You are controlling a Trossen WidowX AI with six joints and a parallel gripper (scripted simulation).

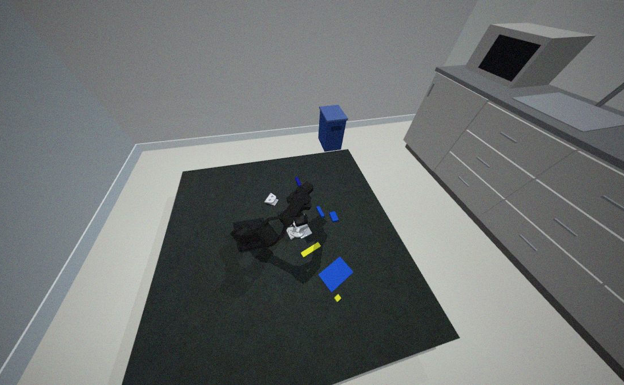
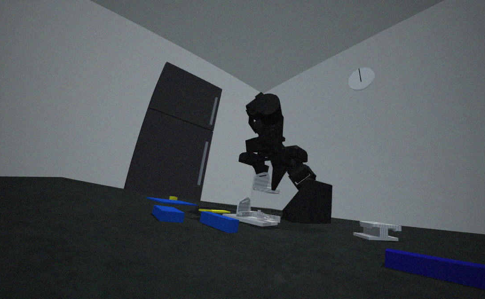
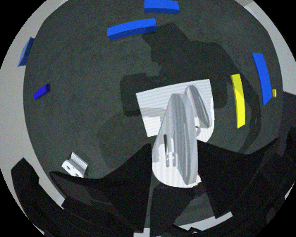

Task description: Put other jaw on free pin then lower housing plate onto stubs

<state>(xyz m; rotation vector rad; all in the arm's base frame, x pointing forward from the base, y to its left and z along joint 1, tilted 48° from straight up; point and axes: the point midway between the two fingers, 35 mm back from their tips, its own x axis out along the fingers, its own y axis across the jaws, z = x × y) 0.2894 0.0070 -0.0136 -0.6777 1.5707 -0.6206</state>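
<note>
My gripper is shut on a white jaw with an upright fin. It holds the jaw in the air above the white base. The other jaw sits on the base, its fin upright. A small stub shows on the base; the held jaw hides part of the base in the wrist view. The white housing plate stands apart on the dark mat, its holes facing up.
Two blue blocks lie beyond the base. A yellow bar and a flat blue plate lie to one side. A dark blue bar lies beyond the housing plate.
</note>
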